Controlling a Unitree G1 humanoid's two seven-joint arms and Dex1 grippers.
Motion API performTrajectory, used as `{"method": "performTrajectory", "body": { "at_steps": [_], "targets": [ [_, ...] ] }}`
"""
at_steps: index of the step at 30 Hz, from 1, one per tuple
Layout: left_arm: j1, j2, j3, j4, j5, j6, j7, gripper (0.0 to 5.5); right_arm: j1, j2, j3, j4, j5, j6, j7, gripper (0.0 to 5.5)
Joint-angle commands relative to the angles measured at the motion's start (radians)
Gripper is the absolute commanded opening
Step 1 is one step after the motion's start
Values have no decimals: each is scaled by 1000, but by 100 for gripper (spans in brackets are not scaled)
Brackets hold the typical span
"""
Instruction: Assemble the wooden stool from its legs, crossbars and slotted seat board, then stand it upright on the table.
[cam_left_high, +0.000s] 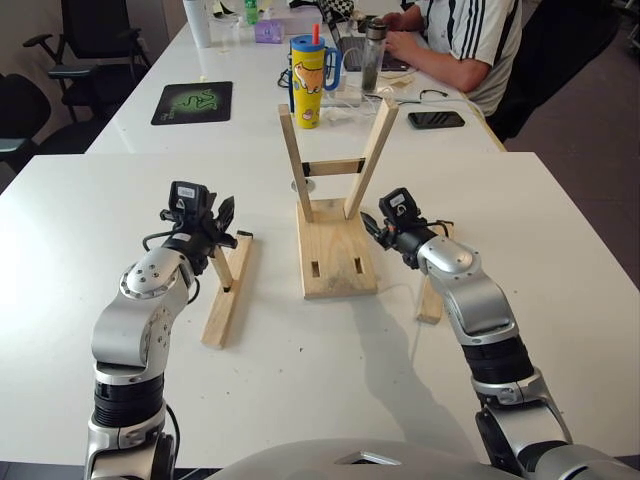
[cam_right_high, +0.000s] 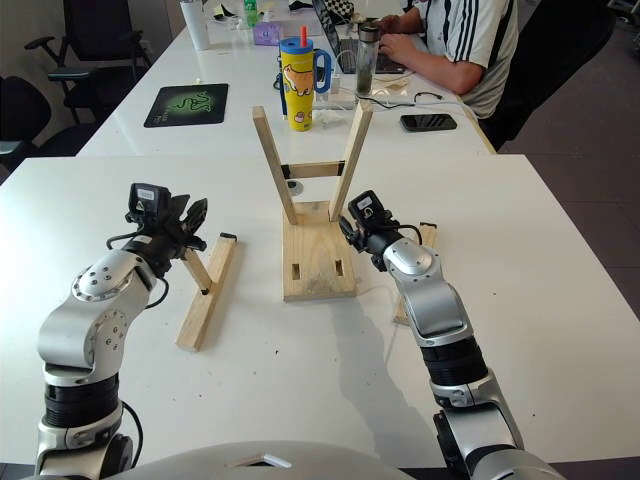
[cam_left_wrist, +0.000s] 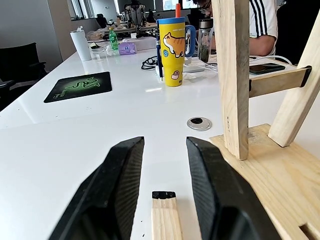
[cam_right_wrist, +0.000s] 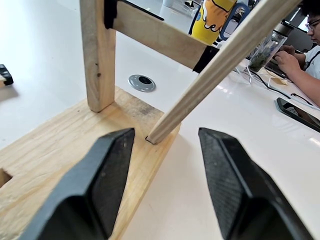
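Observation:
The slotted seat board (cam_left_high: 337, 262) lies flat mid-table. Two legs (cam_left_high: 294, 160) joined by a crossbar (cam_left_high: 335, 167) stand in its far end, spreading apart upward. A single leg lies flat to the left, with a crossbar standing up from it. My left gripper (cam_left_high: 222, 218) hovers open over that leg's far end (cam_left_wrist: 164, 216), fingers (cam_left_wrist: 121, 186) on either side of it. My right gripper (cam_left_high: 372, 228) is open beside the board's right edge, facing the foot of the right leg (cam_right_wrist: 165, 127). Another wooden piece (cam_left_high: 431, 300) lies under my right forearm, partly hidden.
On the far table stand a yellow cup (cam_left_high: 308, 82), a bottle (cam_left_high: 372, 55), a black mouse mat (cam_left_high: 192, 102) and a phone (cam_left_high: 436, 120), with a person seated there. A cable grommet (cam_left_wrist: 199, 123) sits behind the board. Open tabletop lies toward me.

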Motion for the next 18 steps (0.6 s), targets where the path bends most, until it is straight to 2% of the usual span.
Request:
{"method": "performTrajectory", "body": {
  "at_steps": [1, 6, 18],
  "targets": [
    [33, 14, 3, -2, 9, 14, -11, 155, -11, 4, -7, -3, -1, 3, -1, 236],
    [123, 19, -5, 11, 34, -28, -16, 155, -14, -2, -14, -1, -1, 3, 1, 236],
    [165, 7, -18, -10, 63, -66, -8, 155, -31, -8, -19, 16, -1, -4, 8, 236]
  ]
}}
